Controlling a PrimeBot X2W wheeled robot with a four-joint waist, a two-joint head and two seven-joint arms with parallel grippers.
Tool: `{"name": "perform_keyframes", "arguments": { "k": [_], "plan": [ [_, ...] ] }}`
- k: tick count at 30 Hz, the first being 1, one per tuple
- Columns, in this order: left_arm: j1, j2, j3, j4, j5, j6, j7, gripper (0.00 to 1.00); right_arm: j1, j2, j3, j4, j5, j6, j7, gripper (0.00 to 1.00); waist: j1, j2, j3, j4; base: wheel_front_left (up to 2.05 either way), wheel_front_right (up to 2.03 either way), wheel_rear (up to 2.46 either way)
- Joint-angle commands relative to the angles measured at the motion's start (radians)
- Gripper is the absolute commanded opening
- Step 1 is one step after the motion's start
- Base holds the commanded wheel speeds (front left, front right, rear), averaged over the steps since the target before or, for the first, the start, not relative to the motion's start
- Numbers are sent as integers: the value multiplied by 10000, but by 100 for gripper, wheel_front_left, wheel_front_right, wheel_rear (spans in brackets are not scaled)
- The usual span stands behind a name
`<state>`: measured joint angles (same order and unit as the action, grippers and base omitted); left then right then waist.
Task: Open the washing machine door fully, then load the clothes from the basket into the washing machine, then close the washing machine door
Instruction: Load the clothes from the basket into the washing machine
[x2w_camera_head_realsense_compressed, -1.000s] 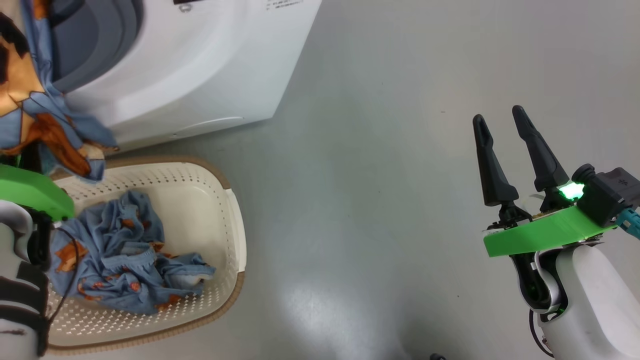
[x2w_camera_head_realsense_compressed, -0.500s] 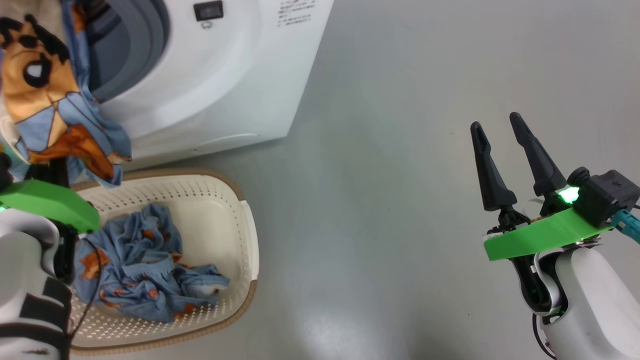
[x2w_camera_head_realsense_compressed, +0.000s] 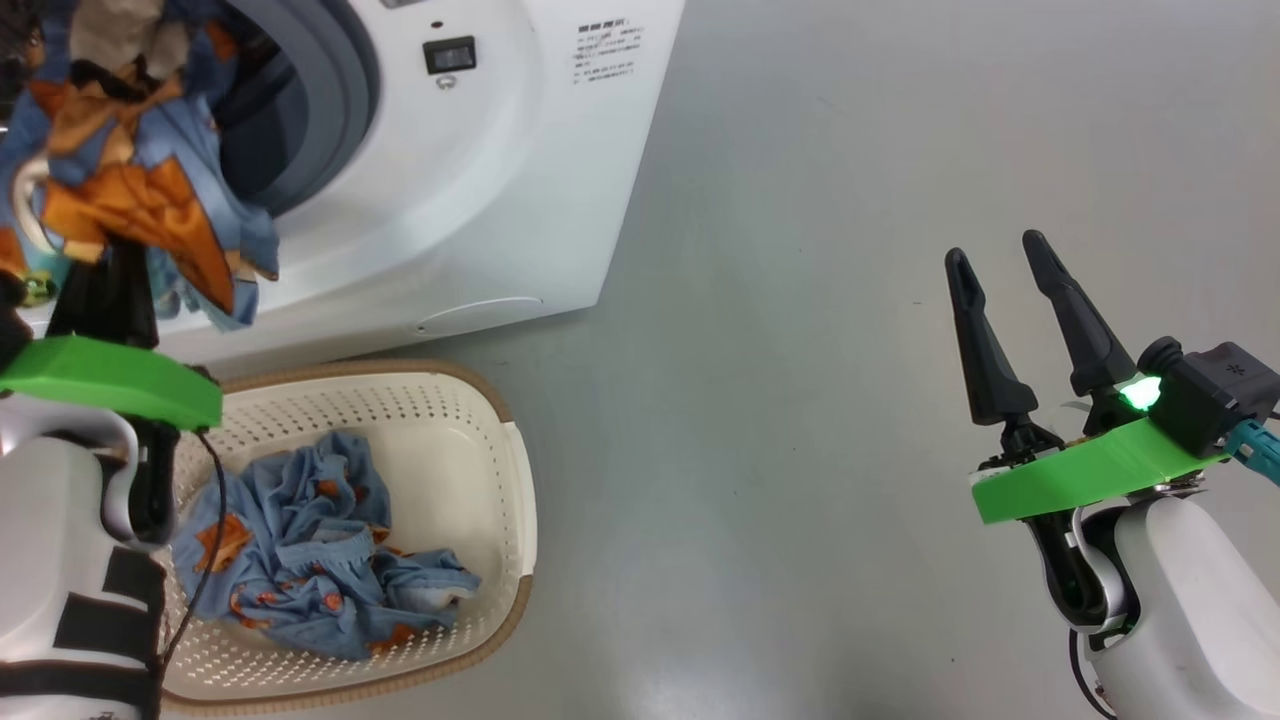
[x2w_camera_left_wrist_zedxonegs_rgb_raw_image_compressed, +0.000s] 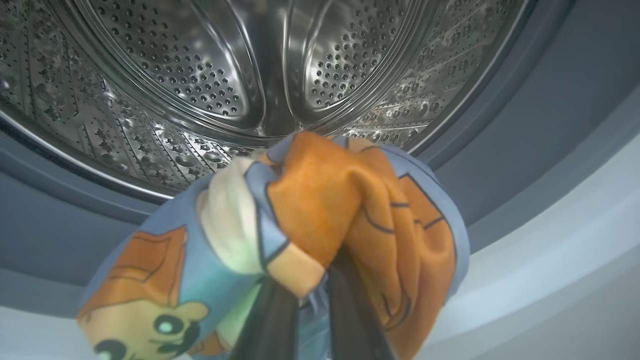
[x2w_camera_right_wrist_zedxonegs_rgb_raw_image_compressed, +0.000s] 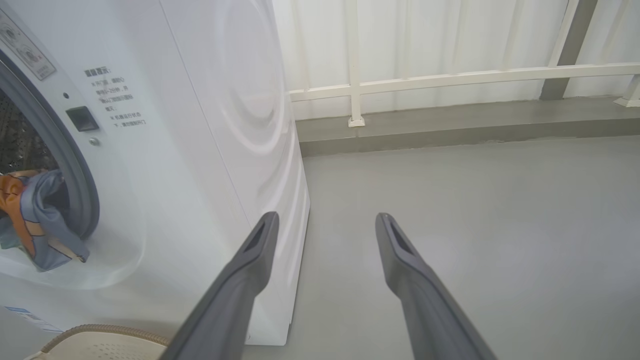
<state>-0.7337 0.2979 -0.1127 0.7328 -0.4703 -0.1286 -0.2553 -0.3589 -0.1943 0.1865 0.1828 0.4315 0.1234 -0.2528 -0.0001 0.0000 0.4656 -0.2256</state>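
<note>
Left hand (x2w_camera_left_wrist_zedxonegs_rgb_raw_image_compressed: 311, 305): dark fingers pressed together, clamped on a garment (x2w_camera_left_wrist_zedxonegs_rgb_raw_image_compressed: 320, 200), raised at the mouth of the washing machine (x2w_camera_head_realsense_compressed: 480, 180).
Garment: light blue with orange bear print and a cream patch, bunched over the fingertips and hanging down in front of the grey gasket (x2w_camera_left_wrist_zedxonegs_rgb_raw_image_compressed: 500, 150); I cannot tell whether any of it is past the gasket.
Drum (x2w_camera_left_wrist_zedxonegs_rgb_raw_image_compressed: 200, 75): perforated steel, with no fabric on the part seen behind the garment.
Right hand (x2w_camera_head_realsense_compressed: 993, 247): fingers spread apart, holding nothing, over the grey floor (x2w_camera_head_realsense_compressed: 800, 400), well apart from machine and basket.
Basket (x2w_camera_head_realsense_compressed: 505, 480): cream-white with a brown rim, on the floor just in front of the washing machine.
Clothes (x2w_camera_head_realsense_compressed: 310, 550): crumpled blue heap lying in the basket, beside the left forearm.
</note>
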Motion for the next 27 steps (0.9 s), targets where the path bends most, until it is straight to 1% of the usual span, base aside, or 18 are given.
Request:
{"name": "perform_keyframes", "arguments": {
  "k": [1,4,8,9,15,18,20,23,25,27],
  "plan": [
    [-77,445,234,-426,-85,-20,-64,0,259,-166,132,-233,47,73,-90,100,1,0,41,-20,0,0,0],
    [-551,523,166,-317,-34,-20,-64,0,261,-204,117,-281,52,73,-90,100,1,0,169,-83,0,0,0],
    [-1686,647,48,334,105,1,4,0,224,-232,99,-355,24,73,-90,100,1,0,462,-230,0,0,0],
    [-1686,647,48,334,105,1,4,0,224,-232,99,-355,24,73,-90,100,1,0,462,-230,0,0,0],
    [-3516,933,-218,1722,415,34,230,0,186,-149,105,-513,-86,73,-90,100,1,0,1150,-708,0,0,0],
    [-4333,1238,-311,2189,686,148,124,0,236,-107,15,-610,-136,73,-90,100,1,0,1507,-992,0,0,0],
    [-4856,1446,-170,2111,807,321,-12,0,263,-87,-82,-693,-156,73,-90,100,1,0,1743,-1136,0,0,0],
    [-5264,1735,307,1036,1128,656,-56,0,267,2,-183,-824,-167,73,-90,100,1,0,2038,-1285,0,0,0],
    [-5117,1740,546,728,1307,703,-59,0,295,86,-187,-862,-214,73,-90,100,1,0,2089,-1331,0,0,0],
    [-5059,1718,589,1007,1439,680,-61,0,325,151,-170,-859,-263,73,-90,100,1,0,2085,-1353,0,0,0]
  ]
}}
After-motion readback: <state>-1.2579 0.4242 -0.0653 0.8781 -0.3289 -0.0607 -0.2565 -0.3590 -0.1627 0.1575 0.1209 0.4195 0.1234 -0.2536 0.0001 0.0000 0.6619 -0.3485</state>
